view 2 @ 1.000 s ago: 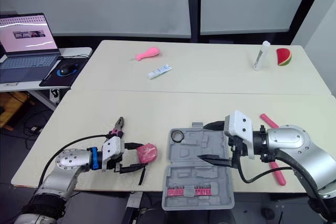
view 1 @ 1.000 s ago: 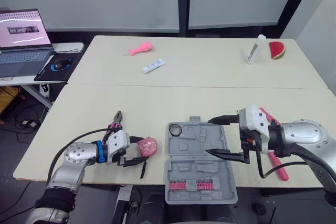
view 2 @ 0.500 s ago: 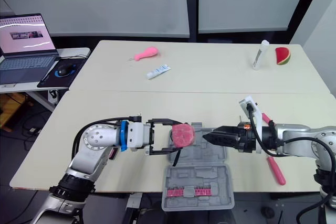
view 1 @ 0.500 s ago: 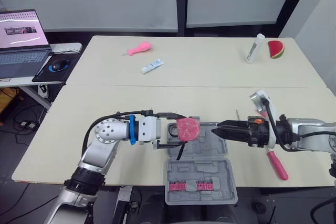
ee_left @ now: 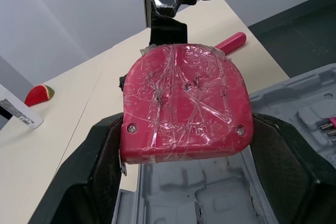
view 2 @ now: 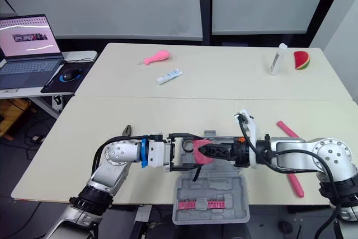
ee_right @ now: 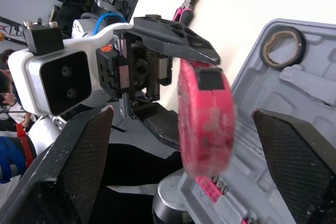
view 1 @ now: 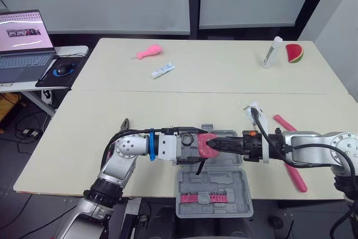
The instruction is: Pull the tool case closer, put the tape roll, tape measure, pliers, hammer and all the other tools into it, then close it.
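Observation:
The grey tool case (view 1: pixel 215 180) lies open near the table's front edge, with a tape roll (ee_right: pixel 282 48) in a recess of the half farther from me. My left gripper (view 1: pixel 200 147) is shut on the red tape measure (ee_left: pixel 184 108) and holds it above that half of the case. From the right, my right gripper (view 1: pixel 212 146) reaches the tape measure (ee_right: pixel 205 119), open, with one finger on each side of it. The pliers (view 1: pixel 124 124) lie left of the case. The pink-handled hammer (view 1: pixel 292 163) lies to its right.
Pink bits (view 1: pixel 201 198) sit in the case's near half. On the far table are a pink item (view 1: pixel 149 52), a white tube (view 1: pixel 163 70), a white bottle (view 1: pixel 272 52) and a watermelon slice (view 1: pixel 295 53). A laptop (view 1: pixel 22 43) and mouse (view 1: pixel 64 70) stand at the far left.
My left gripper carried the tape measure from the table's left front to above the case. My right gripper swung round and moved left until its fingers straddle the tape measure.

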Controlling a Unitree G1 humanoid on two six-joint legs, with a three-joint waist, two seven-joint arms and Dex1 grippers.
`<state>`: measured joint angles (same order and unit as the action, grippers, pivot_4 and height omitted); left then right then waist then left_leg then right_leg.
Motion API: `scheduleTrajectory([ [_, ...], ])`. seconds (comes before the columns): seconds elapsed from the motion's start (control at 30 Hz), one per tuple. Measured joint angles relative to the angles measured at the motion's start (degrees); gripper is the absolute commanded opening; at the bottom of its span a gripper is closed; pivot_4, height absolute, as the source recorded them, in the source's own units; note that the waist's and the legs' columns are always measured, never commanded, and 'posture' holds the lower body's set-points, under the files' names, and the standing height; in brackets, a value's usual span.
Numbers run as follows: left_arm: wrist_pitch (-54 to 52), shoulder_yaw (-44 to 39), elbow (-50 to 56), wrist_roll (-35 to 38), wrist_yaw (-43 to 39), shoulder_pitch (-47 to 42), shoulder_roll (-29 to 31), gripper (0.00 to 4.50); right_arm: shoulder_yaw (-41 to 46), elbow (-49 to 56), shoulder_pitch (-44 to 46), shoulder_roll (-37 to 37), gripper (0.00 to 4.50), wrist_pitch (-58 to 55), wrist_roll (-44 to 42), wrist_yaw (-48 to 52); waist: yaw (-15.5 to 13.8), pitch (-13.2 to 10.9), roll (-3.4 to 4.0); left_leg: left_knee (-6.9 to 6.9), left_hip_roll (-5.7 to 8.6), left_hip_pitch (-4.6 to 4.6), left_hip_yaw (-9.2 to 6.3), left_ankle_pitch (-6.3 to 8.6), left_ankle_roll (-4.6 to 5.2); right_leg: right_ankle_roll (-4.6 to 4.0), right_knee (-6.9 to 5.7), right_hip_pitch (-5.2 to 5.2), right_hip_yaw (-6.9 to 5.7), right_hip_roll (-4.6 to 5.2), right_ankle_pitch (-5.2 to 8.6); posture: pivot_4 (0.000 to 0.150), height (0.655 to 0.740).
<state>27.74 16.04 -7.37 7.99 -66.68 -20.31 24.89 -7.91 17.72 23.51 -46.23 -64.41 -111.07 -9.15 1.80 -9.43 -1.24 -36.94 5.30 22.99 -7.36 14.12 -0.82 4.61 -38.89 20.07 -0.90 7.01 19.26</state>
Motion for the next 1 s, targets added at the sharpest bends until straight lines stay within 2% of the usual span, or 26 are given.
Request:
scheduleTrajectory([
  [0.07,0.3,0.0,0.0,-0.1,0.0,0.0,0.0,3.13,-0.7,0.0,0.1,0.1,3.94,0.1,0.0,-0.2,-0.1,0.0,0.00,-0.01,0.02,0.00,0.00,0.00,0.00,0.00,0.01,-0.01,0.00,0.01,0.00,0.150,0.7400],
  [0.17,0.3,0.0,0.0,-0.1,0.0,0.2,0.0,3.13,-1.8,0.4,0.1,-0.1,2.95,0.1,0.0,-0.3,-0.1,0.0,0.00,0.00,0.02,0.00,-0.01,0.00,0.00,0.00,0.01,0.00,0.00,0.01,0.00,0.150,0.7400],
  [0.23,0.5,0.1,0.0,-0.1,-0.1,0.3,0.0,3.13,-2.4,0.6,0.1,-0.3,2.48,0.1,0.1,-0.4,0.0,0.0,0.00,0.00,0.01,0.00,-0.04,0.00,0.00,0.00,0.00,0.00,0.00,0.00,0.00,0.150,0.7400],
  [0.6,0.6,0.2,-0.1,0.0,0.0,0.3,0.0,3.13,-2.5,-0.1,-0.1,-0.5,0.92,0.4,1.2,-1.0,0.0,0.0,0.00,0.00,0.02,0.00,-0.04,0.00,0.00,0.00,0.01,0.00,0.00,0.00,0.00,0.150,0.7400],
  [0.7,0.6,0.2,-0.2,0.1,0.0,0.3,-0.1,3.13,-2.5,-0.1,-0.1,-0.4,0.82,0.5,1.4,-1.0,0.0,0.0,0.00,0.00,0.02,0.00,-0.04,0.00,0.00,0.00,0.00,0.00,0.00,0.00,0.00,0.150,0.7400],
  [0.77,0.4,0.2,-0.2,0.3,-0.1,0.4,-0.1,3.84,-2.5,-0.1,-0.1,-0.4,0.82,0.5,1.4,-1.0,0.0,0.0,0.00,0.00,0.02,0.00,-0.04,0.00,0.00,0.00,0.00,0.00,0.00,0.00,0.00,0.150,0.7400],
  [0.83,-0.1,0.3,-0.1,1.0,-0.1,0.6,-0.3,4.37,-2.5,0.1,-0.1,-0.2,0.82,0.5,1.4,-0.8,0.0,0.0,0.00,0.00,0.02,0.00,-0.04,0.00,0.01,0.00,0.00,0.00,0.00,0.00,0.00,0.150,0.7400],
  [0.87,-0.5,0.4,0.2,1.3,-0.2,0.7,-0.4,4.50,-2.5,0.2,-0.1,-0.2,0.82,0.5,1.3,-0.7,0.0,0.0,0.00,0.00,0.02,0.00,-0.05,0.00,0.01,0.00,0.01,0.00,0.00,0.01,0.00,0.150,0.7400],
  [0.97,-2.2,0.4,0.9,2.6,-0.3,1.4,-0.1,4.50,-2.3,0.2,-0.6,-1.1,0.82,0.4,1.1,0.1,0.0,0.0,0.00,0.00,0.03,0.00,-0.06,0.00,0.01,0.00,0.00,0.00,-0.01,0.00,0.00,0.150,0.7400],
  [1.0,-5.9,-0.1,5.0,5.7,-0.5,4.0,2.4,4.50,0.5,-0.2,-4.0,-6.7,0.82,-1.0,0.0,3.0,-0.1,0.0,0.01,0.02,0.04,0.04,-0.06,0.02,0.04,0.01,0.08,0.01,0.02,0.02,0.01,0.150,0.7400],
])
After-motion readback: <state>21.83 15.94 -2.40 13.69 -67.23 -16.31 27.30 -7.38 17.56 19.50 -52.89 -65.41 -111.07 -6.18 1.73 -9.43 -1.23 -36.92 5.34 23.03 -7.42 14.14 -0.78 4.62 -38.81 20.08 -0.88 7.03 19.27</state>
